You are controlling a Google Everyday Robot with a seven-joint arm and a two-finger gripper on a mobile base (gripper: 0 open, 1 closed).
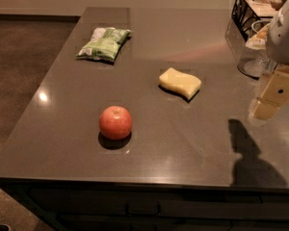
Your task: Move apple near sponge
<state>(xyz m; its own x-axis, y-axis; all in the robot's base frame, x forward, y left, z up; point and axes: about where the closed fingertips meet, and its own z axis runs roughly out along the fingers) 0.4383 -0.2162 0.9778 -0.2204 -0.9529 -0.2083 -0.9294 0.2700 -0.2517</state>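
Observation:
A round red-orange apple sits on the grey counter, left of centre and toward the front. A pale yellow sponge with wavy edges lies behind it and to the right, clearly apart from the apple. My gripper hangs at the right edge of the camera view, above the counter, well right of the sponge and far from the apple. It holds nothing that I can see. Its shadow falls on the counter below it.
A green-and-white snack bag lies at the back left. A black wire basket and a clear glass container stand at the back right. The counter's front edge and left edge drop to a dark floor.

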